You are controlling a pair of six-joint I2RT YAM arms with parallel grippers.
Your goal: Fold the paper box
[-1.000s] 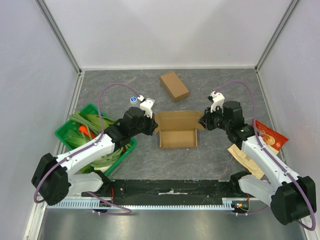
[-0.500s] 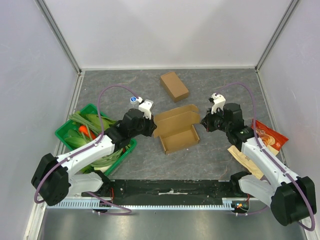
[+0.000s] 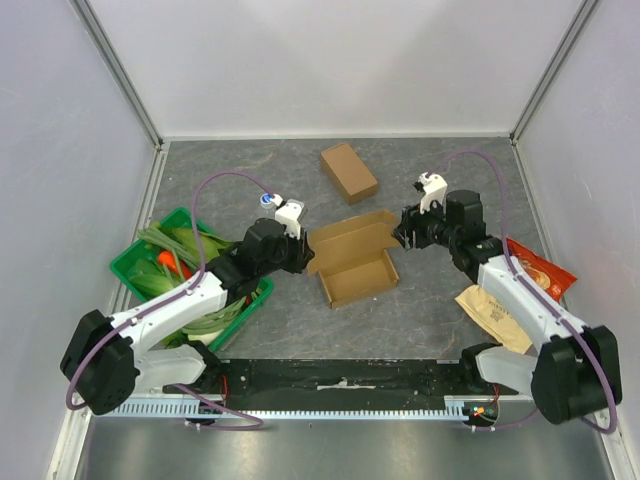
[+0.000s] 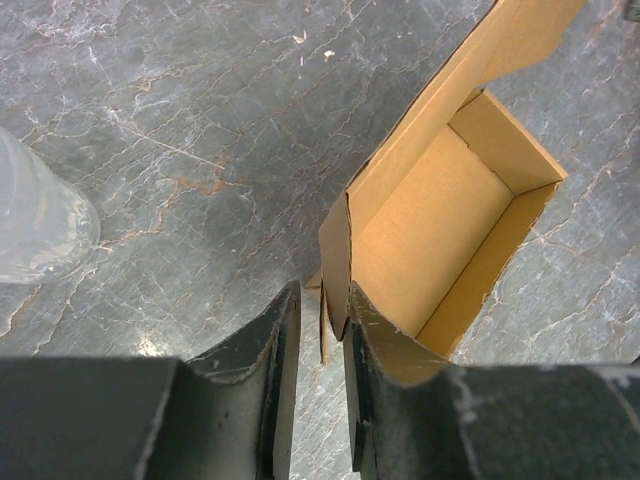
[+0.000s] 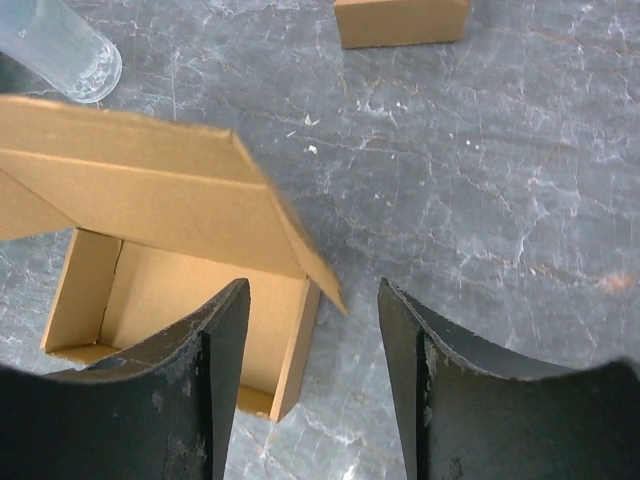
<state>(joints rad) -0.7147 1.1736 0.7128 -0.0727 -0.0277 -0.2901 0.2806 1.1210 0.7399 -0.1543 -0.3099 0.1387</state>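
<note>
Grey stone tabletop lies bare between the arms' bases and the open cardboard box, which sits skewed with its lid raised along the far edge. At the box's left corner, the left gripper stands slightly parted around a side flap without pinching it. At the box's right, the right gripper gapes wide over the lid's corner, holding nothing. A green basket sits left of the box. A closed carton lies beyond it, well apart.
</note>
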